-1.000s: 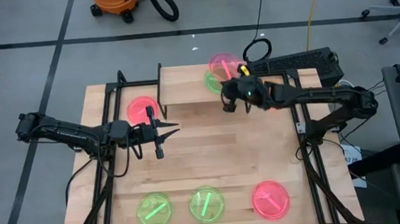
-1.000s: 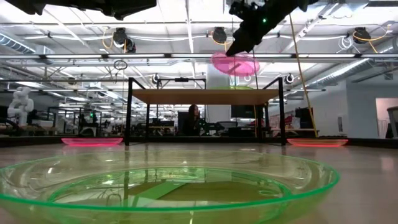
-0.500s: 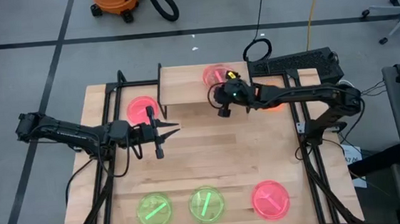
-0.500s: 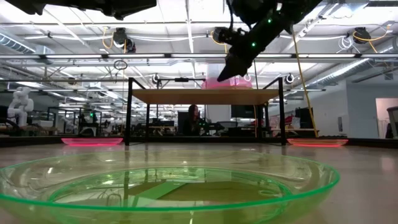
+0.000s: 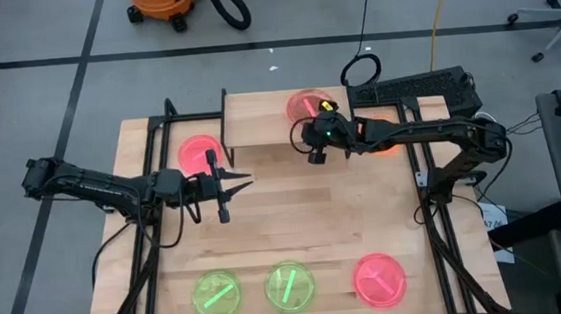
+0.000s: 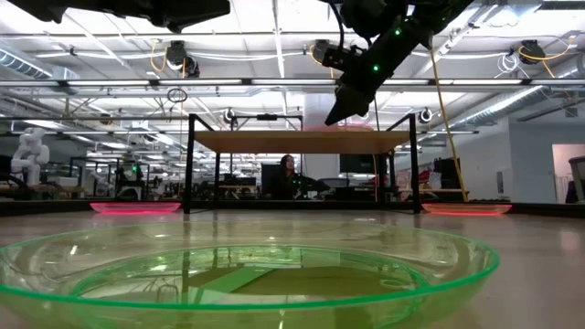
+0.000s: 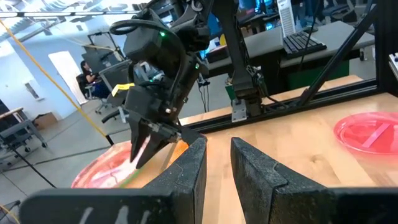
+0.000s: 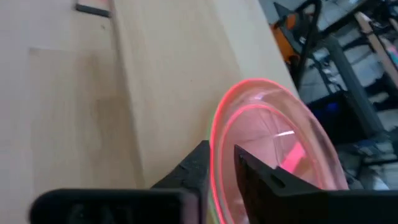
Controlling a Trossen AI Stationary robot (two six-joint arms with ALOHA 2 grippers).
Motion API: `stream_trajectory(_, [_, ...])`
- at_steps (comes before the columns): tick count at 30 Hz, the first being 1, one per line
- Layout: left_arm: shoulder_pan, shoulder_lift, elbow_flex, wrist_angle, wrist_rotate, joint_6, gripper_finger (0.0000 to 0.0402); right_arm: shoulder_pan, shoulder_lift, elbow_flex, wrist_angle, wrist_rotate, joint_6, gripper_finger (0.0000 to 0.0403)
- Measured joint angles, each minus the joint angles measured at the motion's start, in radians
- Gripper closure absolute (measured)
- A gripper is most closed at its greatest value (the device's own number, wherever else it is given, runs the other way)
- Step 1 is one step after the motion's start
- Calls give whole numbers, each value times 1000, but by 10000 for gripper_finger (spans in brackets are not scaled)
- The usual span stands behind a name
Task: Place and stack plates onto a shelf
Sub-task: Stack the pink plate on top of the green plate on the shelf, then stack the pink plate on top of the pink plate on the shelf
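Lowered from mid-air, the pink plate [image 5: 305, 104] sat on the shelf [image 5: 257, 119], upper centre; right tool [image 5: 312, 150] still straddled its thin, light, slippery rim, grip uncertain.

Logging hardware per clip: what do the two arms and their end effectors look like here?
Both arms are black, slim and multi-jointed, with dark cables running along them. The left end effector has two long, tapered black fingers with a matte, textured surface. The right end effector has a boxy black wrist housing with a small green indicator light and a yellow label.
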Motion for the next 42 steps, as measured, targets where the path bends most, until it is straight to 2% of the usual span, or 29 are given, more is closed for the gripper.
stream_trajectory(7, [0, 0, 0, -3, 0, -5, 321, 13, -27, 0, -28, 2, -27, 295])
stream_trajectory(13, [0, 0, 0, -6, 0, -5, 321, 63, -110, 0, -32, 0, -47, 287])
stream_trajectory(18, [0, 0, 1, -17, -2, -29, 321, 118, -224, 0, -53, -3, 57, 287])
stream_trajectory(20, [0, 0, 1, -52, -40, -67, 321, 152, -278, -19, -57, -33, 120, 287])
stream_trajectory(23, [7, 0, 1, -154, -157, -130, 321, 212, -354, -102, 5, -102, 169, 287])
stream_trajectory(28, [39, 0, 2, -414, -316, -312, 321, 311, -471, -311, 220, -108, 160, 287])
stream_trajectory(36, [114, -3, 28, -832, -328, -639, 321, 363, -636, -586, 565, -105, 117, 287])
stream_trajectory(42, [206, 31, 28, -981, -331, -783, 321, 363, -731, -656, 660, -105, 82, 287])
